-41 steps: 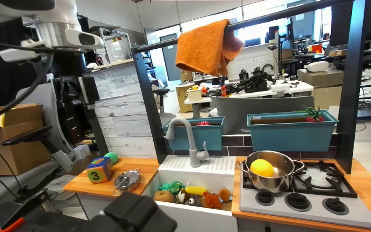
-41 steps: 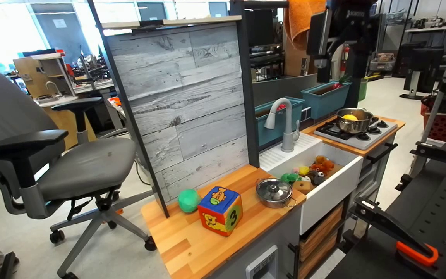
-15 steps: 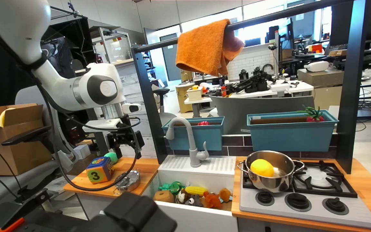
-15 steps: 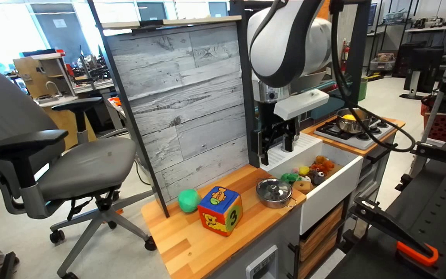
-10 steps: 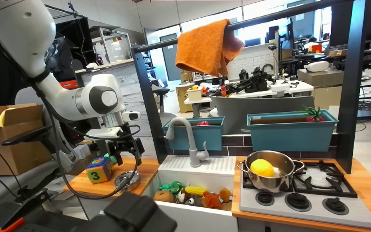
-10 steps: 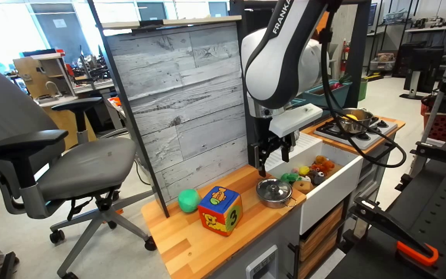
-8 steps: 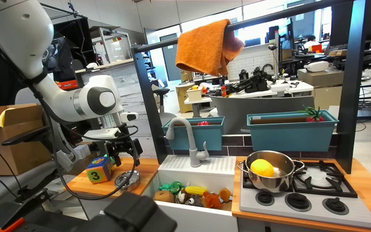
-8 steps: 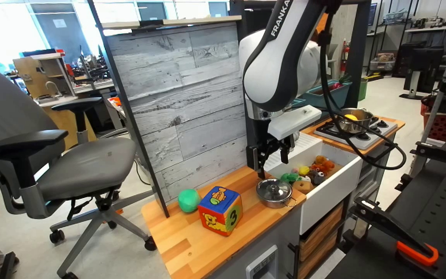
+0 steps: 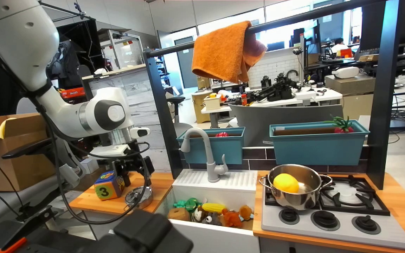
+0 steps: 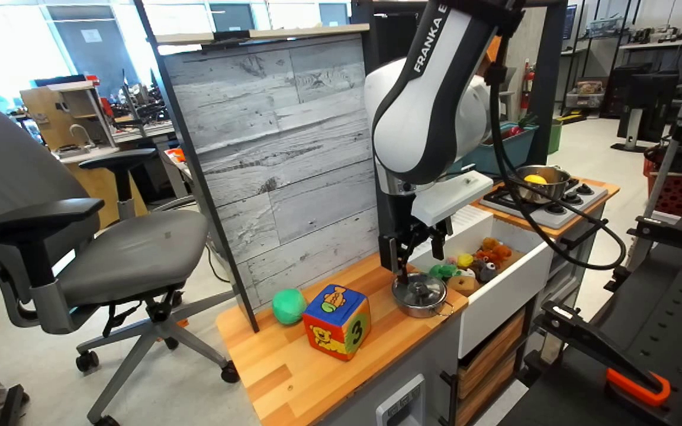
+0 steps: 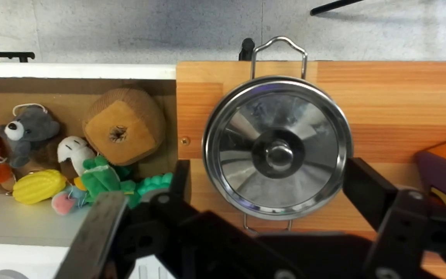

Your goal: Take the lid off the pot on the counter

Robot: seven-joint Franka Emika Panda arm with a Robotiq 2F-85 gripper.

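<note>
The small grey metal pot [image 10: 421,310] stands upright on the light-brown wooden counter [image 10: 282,378], near the sink; it also shows in an exterior view [image 9: 147,201]. The round metal lid [image 11: 285,190] lies on the pot, its knob at the centre; it also shows in an exterior view [image 10: 430,288]. My gripper [image 11: 267,174] is open and empty, its fingers wide apart to either side of the lid in the wrist view. In both exterior views the gripper [image 10: 421,267] [image 9: 137,182] points down, low over the pot's back part. I cannot tell whether a fingertip touches the lid.
A coloured soft cube [image 10: 336,322] and a green ball [image 10: 289,306] sit beside the pot. The sink [image 10: 507,302] beside the counter holds several plush toys. A grey faucet [image 9: 207,154], a wood-look panel [image 10: 288,148] and a larger steel pot [image 9: 294,198] on the stove stand farther off.
My gripper has come from high up down over the pot, and in the last half second it has sunk a little lower. The fingers stay open. The pot and lid have not moved.
</note>
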